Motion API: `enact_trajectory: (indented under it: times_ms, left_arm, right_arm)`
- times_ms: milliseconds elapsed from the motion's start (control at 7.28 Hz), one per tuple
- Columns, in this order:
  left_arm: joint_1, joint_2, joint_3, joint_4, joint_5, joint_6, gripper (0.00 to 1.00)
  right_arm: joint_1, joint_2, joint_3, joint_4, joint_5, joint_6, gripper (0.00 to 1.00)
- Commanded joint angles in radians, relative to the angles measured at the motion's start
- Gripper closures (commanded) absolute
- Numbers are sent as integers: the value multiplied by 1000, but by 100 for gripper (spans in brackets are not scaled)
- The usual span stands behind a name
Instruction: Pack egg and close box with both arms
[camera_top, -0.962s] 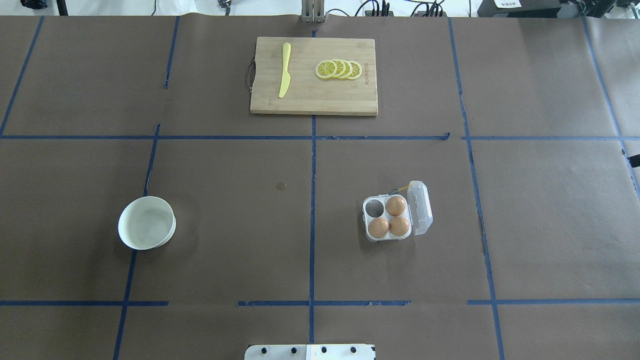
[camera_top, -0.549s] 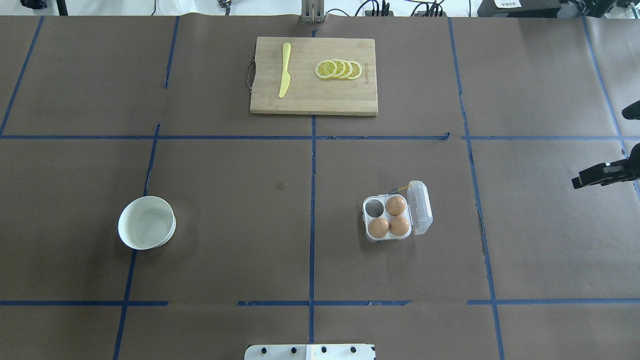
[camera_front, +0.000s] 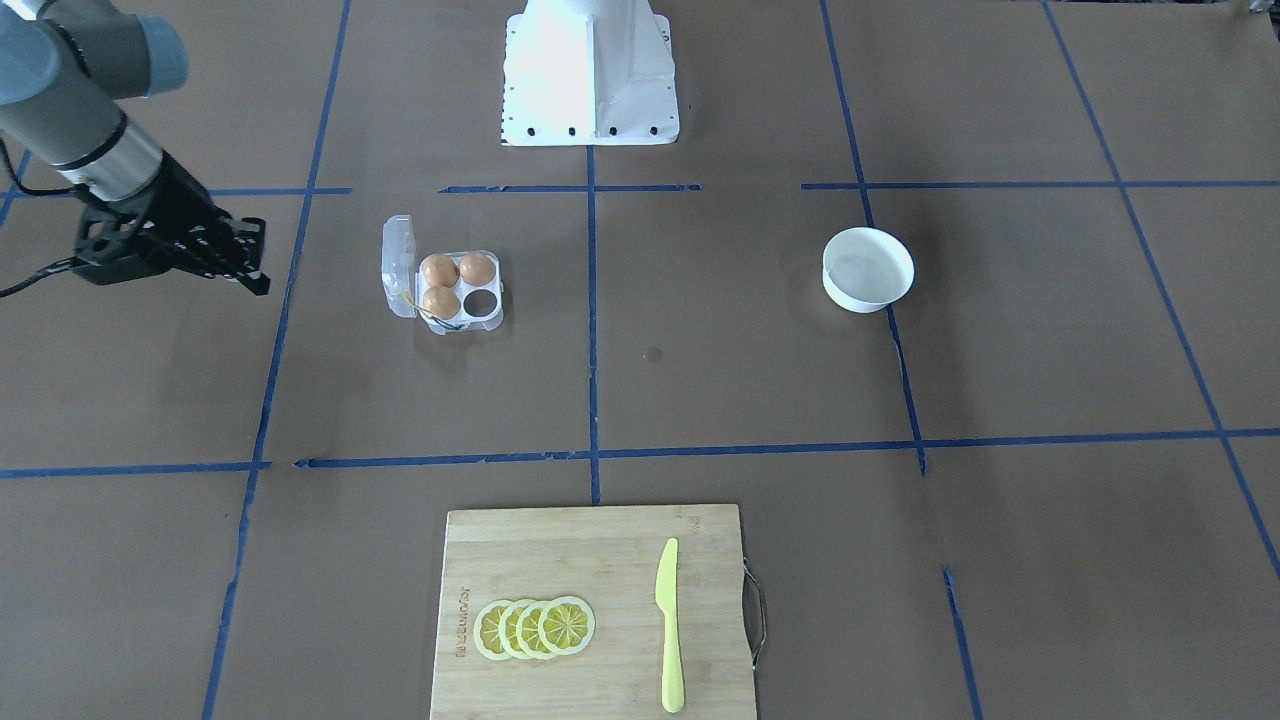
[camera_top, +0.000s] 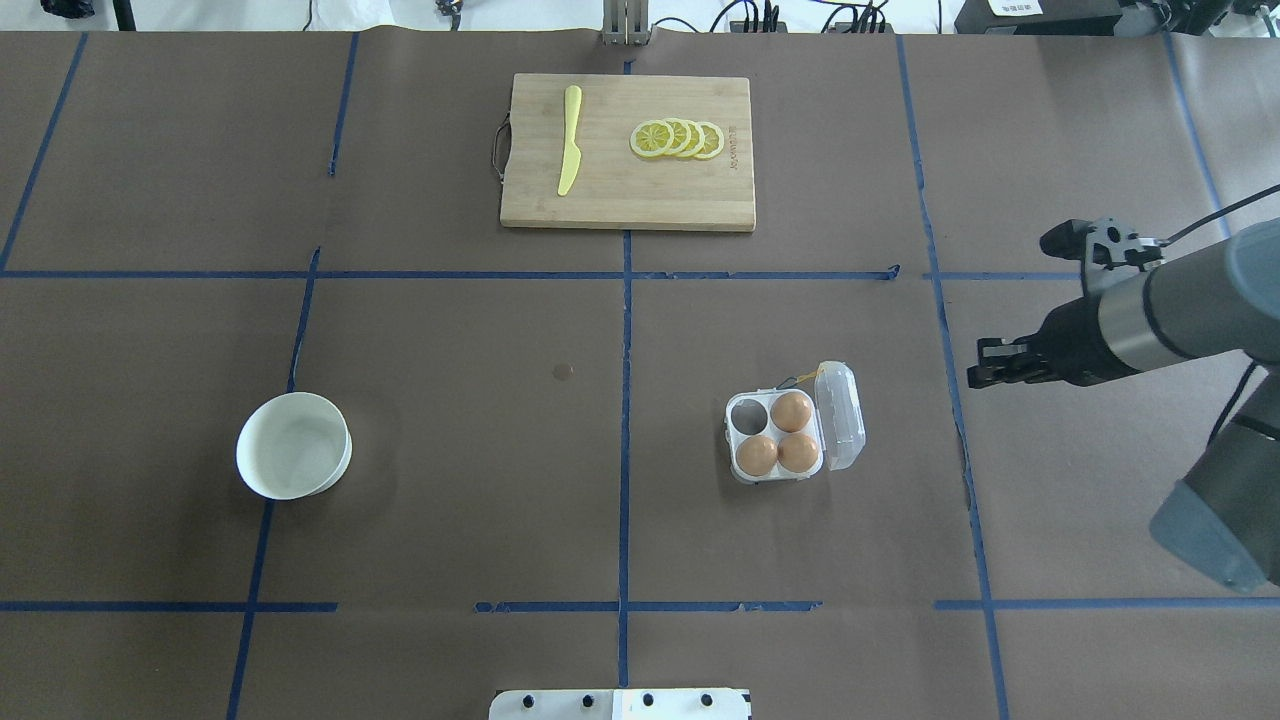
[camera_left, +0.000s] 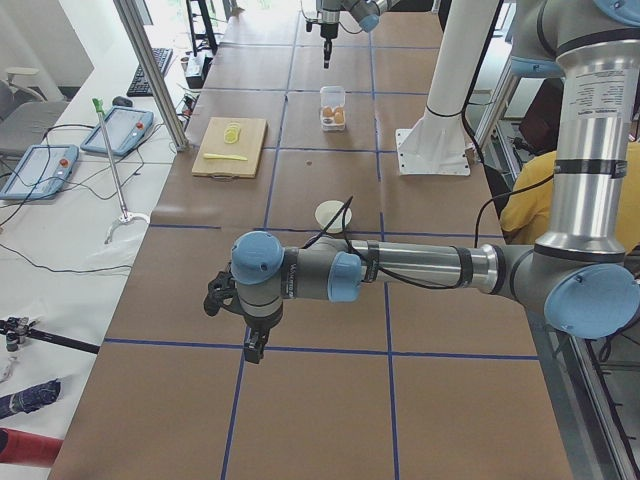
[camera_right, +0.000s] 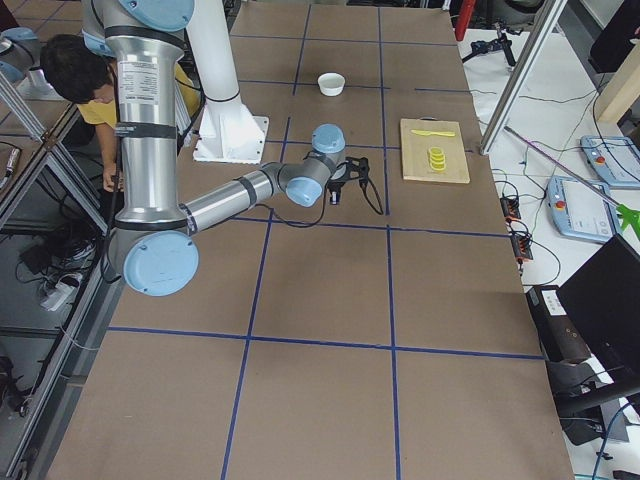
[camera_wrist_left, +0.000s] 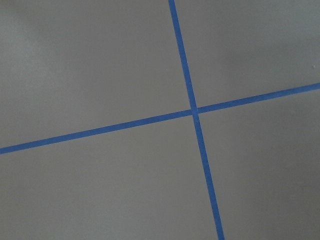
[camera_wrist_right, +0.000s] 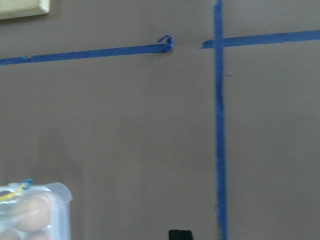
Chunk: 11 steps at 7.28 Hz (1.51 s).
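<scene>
Nearest the robot, a white pedestal base plate (camera_top: 620, 703) meets the near edge of the brown paper-covered table (camera_top: 450, 520), which is gridded with blue tape lines (camera_top: 625, 330). In the middle band, a round white bowl (camera_top: 295, 450) stands on the robot's left with open paper all around it. Right of the centre line sits the small clear plastic four-cell egg carton (camera_top: 748, 413), holding three small brown-orange eggs (camera_top: 757, 455). Its far-left cell is bare. The hinged clear lid (camera_top: 840, 415) stands open on the right side, and a thin yellow band (camera_top: 800, 379) lies at the far rim.

The black right gripper (camera_top: 978, 362) hangs well apart from the lid, over a tape line; its jaws are shut. The left gripper (camera_left: 254, 347) hangs beyond the bowl, jaw state unclear.

Farthest away, a rectangular bamboo cutting board (camera_top: 620, 195) carries a yellow plastic knife (camera_top: 570, 140), overlapping yellow lemon slices (camera_top: 678, 138) and a burned brand mark (camera_top: 733, 148) too small to read.
</scene>
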Motion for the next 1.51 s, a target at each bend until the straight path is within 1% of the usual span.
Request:
enact_trajectory:
  times_ms: [0, 137, 275, 549, 687, 824, 962, 1236, 1374]
  left_arm:
    - [0, -2, -4, 1, -1, 0, 0]
    - [0, -4, -4, 1, -2, 0, 0]
    - [0, -4, -4, 1, -2, 0, 0]
    - [2, -4, -1, 0, 0, 0, 0]
    - [2, -4, -1, 0, 0, 5, 0]
    - [2, -4, -1, 0, 0, 5, 0]
    - [2, -4, -2, 0, 2, 5, 0]
    - [2, -1, 1, 1, 3, 5, 0]
    - [2, 0, 4, 3, 9, 3, 0]
  right_arm:
    - [-97, 131, -22, -5, -64, 103, 100]
    - [-138, 182, -32, -5, -117, 135, 100]
    - [-157, 219, -33, -13, -125, 163, 100]
    - [-149, 217, -33, -22, -119, 161, 100]
    - [-116, 217, -26, -87, -108, 149, 100]
    - [-67, 214, -23, -193, -73, 99, 100]
    - [-18, 211, -18, -267, -40, -16, 100]
    - [80, 117, -13, -289, 0, -201, 100]
    - [141, 48, -21, -290, 28, -347, 100]
